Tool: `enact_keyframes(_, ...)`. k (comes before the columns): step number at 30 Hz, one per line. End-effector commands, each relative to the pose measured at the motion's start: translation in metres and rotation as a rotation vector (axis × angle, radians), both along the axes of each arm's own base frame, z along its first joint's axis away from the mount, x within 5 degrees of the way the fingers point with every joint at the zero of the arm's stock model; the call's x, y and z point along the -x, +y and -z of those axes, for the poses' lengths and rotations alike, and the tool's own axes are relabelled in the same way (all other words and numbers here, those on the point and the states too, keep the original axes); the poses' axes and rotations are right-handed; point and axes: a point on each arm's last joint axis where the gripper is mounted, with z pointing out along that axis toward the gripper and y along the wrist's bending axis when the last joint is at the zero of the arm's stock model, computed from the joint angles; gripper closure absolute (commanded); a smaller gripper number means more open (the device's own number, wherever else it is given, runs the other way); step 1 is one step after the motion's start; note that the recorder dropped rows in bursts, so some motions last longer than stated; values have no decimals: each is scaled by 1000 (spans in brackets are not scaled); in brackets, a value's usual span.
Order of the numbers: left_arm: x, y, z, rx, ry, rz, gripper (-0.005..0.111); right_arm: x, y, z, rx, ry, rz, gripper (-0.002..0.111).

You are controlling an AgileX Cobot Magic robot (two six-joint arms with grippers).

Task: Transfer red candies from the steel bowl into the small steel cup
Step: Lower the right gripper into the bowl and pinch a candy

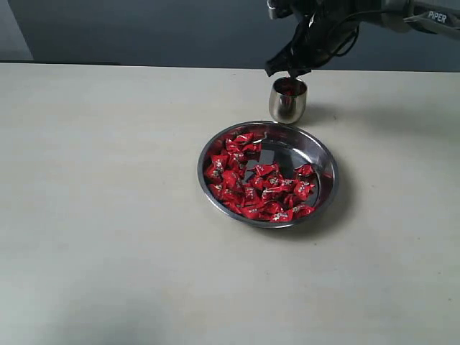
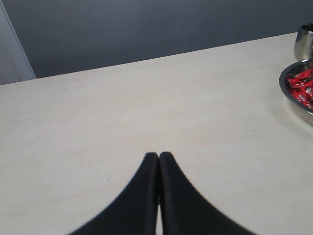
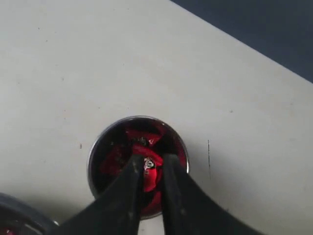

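Note:
The small steel cup stands just behind the steel bowl, which holds many red candies. My right gripper hangs directly over the cup's mouth. In the right wrist view its fingers are slightly parted, and my right gripper has nothing between them above the cup, whose inside shows red. My left gripper is shut and empty over bare table, far from the bowl and the cup. It does not show in the exterior view.
The pale table ends at a far edge close behind the cup, with a dark wall beyond. The right arm reaches in from the upper right.

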Motion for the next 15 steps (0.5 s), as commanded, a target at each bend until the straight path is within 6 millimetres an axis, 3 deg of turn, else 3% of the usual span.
enact_keyframes(1,0,-1,-1,6,-9,10,106,12,1,-9,24,79,-93,93)
enact_keyframes(3,0,-1,-1,6,-9,10,106,27,6,-14,-6,194,-209,91)
enact_keyframes(6,0,-1,-1,6,-9,10,106,52,20,-11,-120,421,-423,70)
enact_keyframes(15,0,-1,-1,6,-9,10,106,49,27,29,-128,519,-396,69)
